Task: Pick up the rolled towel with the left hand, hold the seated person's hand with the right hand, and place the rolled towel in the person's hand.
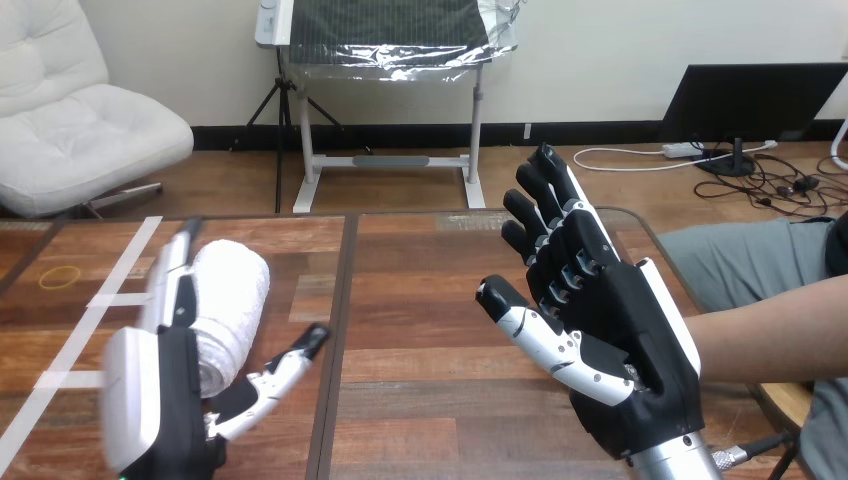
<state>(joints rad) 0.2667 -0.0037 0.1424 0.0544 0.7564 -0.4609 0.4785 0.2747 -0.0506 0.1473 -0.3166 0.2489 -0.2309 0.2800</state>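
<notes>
Towel [228, 300] lies on the table beyond left hand (raised, open); right hand [610, 330] open, flat before person's forearm [770, 330], held still in the air.

Wooden table [420, 300], white tape strips [130, 250]

Rolled towel [228, 305]: lying on the desk [420, 300], below and beyond the left hand's [160, 400] straight fingers and thumb.
Right hand [610, 330]: raised, fingers straight, the person's forearm [770, 335] behind it.

Terry cloth rolled towel [232, 298]; glossy wood table [420, 300].
</notes>
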